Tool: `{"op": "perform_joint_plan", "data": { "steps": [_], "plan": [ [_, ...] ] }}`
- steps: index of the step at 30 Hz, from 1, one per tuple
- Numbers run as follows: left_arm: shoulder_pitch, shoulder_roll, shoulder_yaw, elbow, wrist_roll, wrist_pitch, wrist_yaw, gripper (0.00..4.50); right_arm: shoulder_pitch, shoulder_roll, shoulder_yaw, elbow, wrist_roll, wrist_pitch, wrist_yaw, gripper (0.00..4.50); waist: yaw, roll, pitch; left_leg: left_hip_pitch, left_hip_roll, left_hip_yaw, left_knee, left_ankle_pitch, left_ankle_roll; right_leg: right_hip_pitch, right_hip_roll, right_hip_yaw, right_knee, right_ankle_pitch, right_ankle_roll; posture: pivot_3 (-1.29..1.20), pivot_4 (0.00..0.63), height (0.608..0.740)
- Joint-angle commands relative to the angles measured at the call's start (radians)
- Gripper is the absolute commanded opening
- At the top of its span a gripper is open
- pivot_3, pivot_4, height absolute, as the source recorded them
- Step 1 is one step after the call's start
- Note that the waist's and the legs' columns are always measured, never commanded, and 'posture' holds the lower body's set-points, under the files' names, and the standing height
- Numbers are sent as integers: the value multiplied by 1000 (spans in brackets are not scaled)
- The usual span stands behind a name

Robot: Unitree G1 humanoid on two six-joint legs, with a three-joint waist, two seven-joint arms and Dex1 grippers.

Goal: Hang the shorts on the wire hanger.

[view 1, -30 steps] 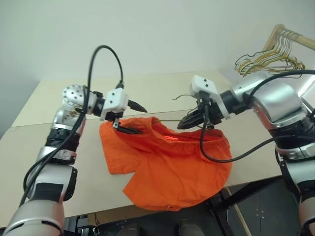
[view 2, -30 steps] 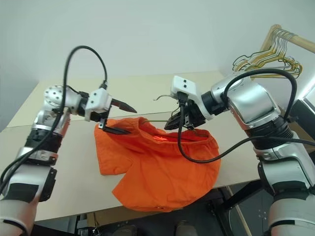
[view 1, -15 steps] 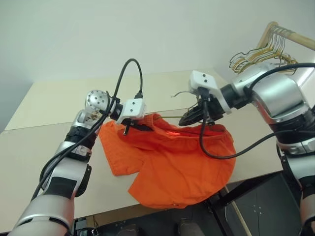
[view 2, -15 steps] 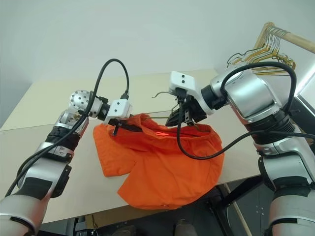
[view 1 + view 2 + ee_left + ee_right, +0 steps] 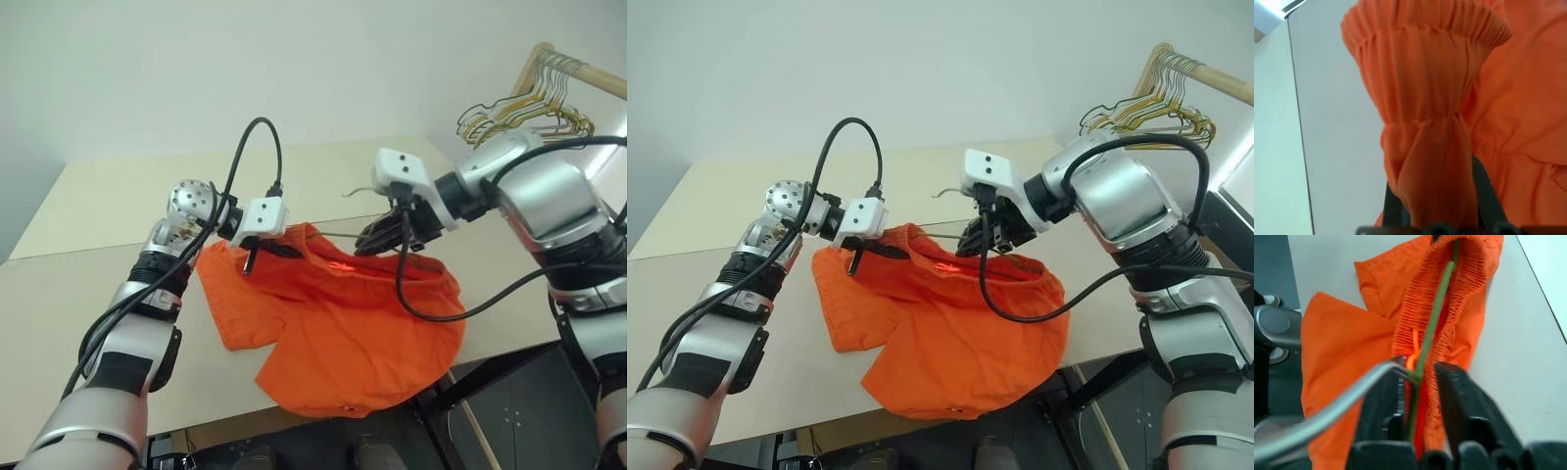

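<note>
Between both hands, shorts [image 5: 333, 323] waistband raised, left hand [image 5: 263, 251] pinching it

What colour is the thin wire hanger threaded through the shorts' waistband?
Dull olive-green wire hanger, clearest in the right wrist view.

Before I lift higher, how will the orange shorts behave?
The shorts will likely sag: the fabric bunches limply where the left gripper is shut on it. One leg drapes over the table edge, so it will probably trail and swing.

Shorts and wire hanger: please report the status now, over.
Left gripper shut on the shorts' waistband. Right gripper at the wire hanger, jaws slightly apart. Hanger runs inside the waistband. Shorts mostly on the table.
</note>
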Motion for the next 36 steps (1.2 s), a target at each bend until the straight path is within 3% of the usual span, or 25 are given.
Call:
{"op": "perform_joint_plan", "data": {
  "steps": [1,6,7,12,17,21,30,33,36],
  "plan": [
    [-12,11,15,-25,-16,17,-4,0,1,-53,-81,-51,12,26,-11,2595,-1,0,0,0,0,0,0,0,0,0,0,0,0,0,0,-145,0,740],
    [15,20,30,-55,-36,72,-4,0,63,-158,-228,-149,79,124,-53,4362,-7,0,0,-1,1,0,0,0,0,-1,-1,0,-1,0,0,-150,0,740],
    [23,24,32,-64,-36,79,-2,0,77,-181,-266,-168,99,145,-61,4477,-10,0,0,0,1,0,0,0,0,-1,-1,0,-1,0,0,-149,0,740],
    [50,44,45,-91,-42,114,12,0,236,-309,-487,-289,221,215,-70,4477,-13,0,0,0,1,-1,0,0,1,0,-1,0,-2,0,0,-147,0,740],
    [51,56,49,-99,-49,130,13,0,466,-395,-541,-422,211,174,-134,4477,-17,0,0,2,1,0,0,-1,1,0,-2,2,-3,0,0,-147,0,740],
    [46,56,47,-99,-51,135,14,0,551,-388,-477,-442,151,136,-229,4477,-21,1,0,5,1,1,0,-1,2,1,-3,5,-1,0,0,-147,0,740],
    [43,57,45,-105,-54,138,14,0,474,-254,-270,-310,69,86,-300,4477,-20,1,0,4,0,2,0,-1,2,1,-2,6,-3,0,1,-131,0,740],
    [45,58,46,-109,-54,138,15,0,439,-227,-231,-267,59,65,-282,3850,-17,2,0,4,0,2,0,-1,2,1,-2,6,-3,0,1,-123,0,740],
    [50,63,46,-115,-54,136,15,0,398,-213,-214,-250,72,54,-244,2796,-18,2,0,4,0,2,0,-1,2,1,-2,6,-3,-1,2,-119,0,740]
  ]
}}
